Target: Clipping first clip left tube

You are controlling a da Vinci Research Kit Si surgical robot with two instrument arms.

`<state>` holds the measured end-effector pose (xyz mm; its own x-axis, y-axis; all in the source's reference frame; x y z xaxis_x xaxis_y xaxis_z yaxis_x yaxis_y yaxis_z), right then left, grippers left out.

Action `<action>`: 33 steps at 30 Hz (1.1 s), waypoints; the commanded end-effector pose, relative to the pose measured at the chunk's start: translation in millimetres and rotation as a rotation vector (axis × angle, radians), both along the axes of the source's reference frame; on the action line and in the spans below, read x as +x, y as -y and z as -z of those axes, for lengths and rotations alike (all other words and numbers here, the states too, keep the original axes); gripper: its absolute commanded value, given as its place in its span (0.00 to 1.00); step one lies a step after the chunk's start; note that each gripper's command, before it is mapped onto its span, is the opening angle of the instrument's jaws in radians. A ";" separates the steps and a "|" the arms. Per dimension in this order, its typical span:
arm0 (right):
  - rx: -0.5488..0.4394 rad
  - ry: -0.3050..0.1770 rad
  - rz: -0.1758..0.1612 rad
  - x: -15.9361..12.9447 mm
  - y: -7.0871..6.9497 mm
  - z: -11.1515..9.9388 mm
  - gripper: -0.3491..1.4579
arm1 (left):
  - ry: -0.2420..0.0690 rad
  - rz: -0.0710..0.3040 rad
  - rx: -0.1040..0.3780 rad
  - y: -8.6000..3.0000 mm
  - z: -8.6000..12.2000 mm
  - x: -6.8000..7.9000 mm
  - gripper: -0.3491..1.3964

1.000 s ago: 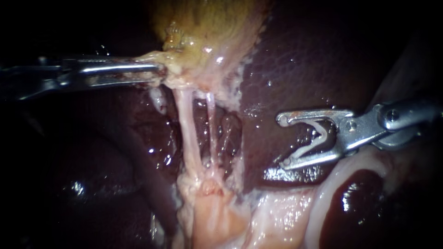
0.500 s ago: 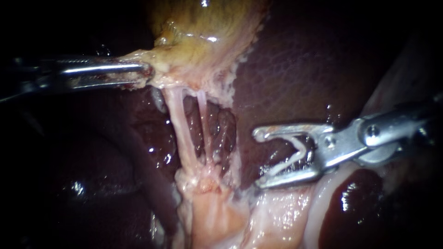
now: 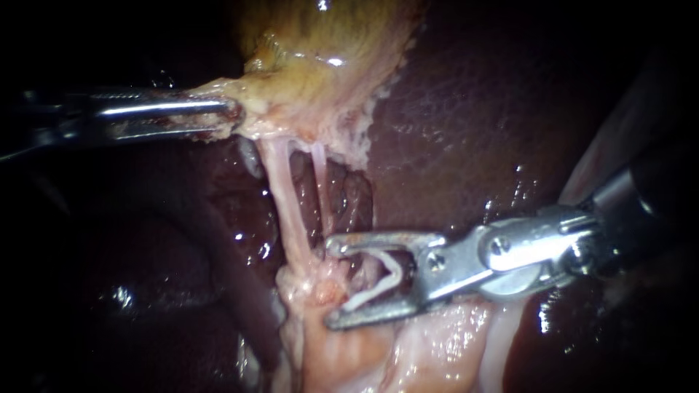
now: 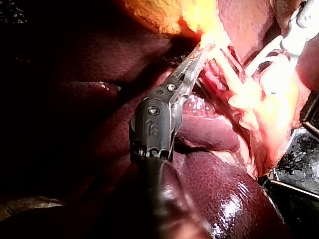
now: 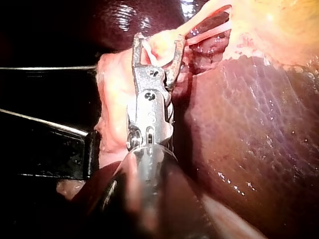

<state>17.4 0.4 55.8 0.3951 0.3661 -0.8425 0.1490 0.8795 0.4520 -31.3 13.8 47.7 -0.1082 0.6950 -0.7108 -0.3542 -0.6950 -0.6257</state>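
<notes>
Your left instrument (image 3: pixel 231 116) is coming in level at the gallbladder (image 3: pixel 320 51) and its jaws are pressing together on the pale lower edge of the gallbladder, drawing that edge out sideways. The left wrist view shows the same grip, with the jaws closing on the yellow tissue ahead of the left instrument (image 4: pixel 202 52).

The left tube (image 3: pixel 287 207) is hanging taut from the gallbladder's lower edge, just beside the gripped spot, and is running away from the gallbladder to a pale, fatty lump. A thinner right tube (image 3: pixel 320 175) is leaving the gallbladder close beside it, and the dark liver (image 3: pixel 466 109) is lying behind and beside the gallbladder.

Your right instrument (image 3: pixel 333 282) is lying well below the gallbladder, at the end of the left tube farthest from it. Its jaws are standing wide apart and are holding an open white clip (image 3: pixel 382 280) between them. The jaw tips are reaching the pale lump there. In the right wrist view pale tissue is sitting between the tips of the right instrument (image 5: pixel 157 42); you cannot tell whether the tube itself is lying inside the clip.
</notes>
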 end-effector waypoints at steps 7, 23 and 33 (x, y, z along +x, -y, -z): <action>0.002 -0.001 -0.013 0.4 -0.6 -1.9 0.47 | -0.001 0.001 0.000 0.0 0.1 -0.2 0.00; 0.025 -0.008 -0.009 3.2 -0.7 -5.9 0.47 | -0.001 0.002 0.000 0.1 0.2 -0.4 0.00; 0.032 -0.030 -0.017 6.4 -0.9 -6.0 0.47 | -0.002 0.003 0.000 0.0 0.2 -0.6 0.00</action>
<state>24.2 1.3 61.8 0.3627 0.4005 -0.8415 0.1498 0.8662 0.4768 -31.8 13.8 47.4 -0.1078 0.6952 -0.7107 -0.3565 -0.6944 -0.6251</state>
